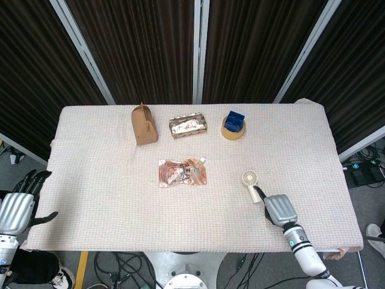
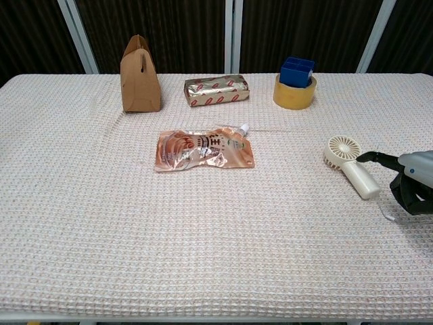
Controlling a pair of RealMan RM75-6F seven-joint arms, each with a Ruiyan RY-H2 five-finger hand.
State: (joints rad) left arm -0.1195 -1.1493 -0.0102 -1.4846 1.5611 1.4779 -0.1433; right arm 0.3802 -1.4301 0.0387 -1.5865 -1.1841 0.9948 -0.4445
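On the tabletop [image 1: 108, 198], right side: small cream handheld fan [image 2: 350, 166], lying flat. My right robot hand [image 1: 278, 208] sits just beside its handle, fingers apart, grasping nothing. Left robot hand [image 1: 18, 205]: off the edge, spread, released.

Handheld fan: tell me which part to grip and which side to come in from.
Grip the handheld fan by its straight handle, probably coming from the right, where the right hand hovers close by. It lies flat on the cloth, round head toward the far side, handle angled toward that hand, slim enough for fingers to wrap.
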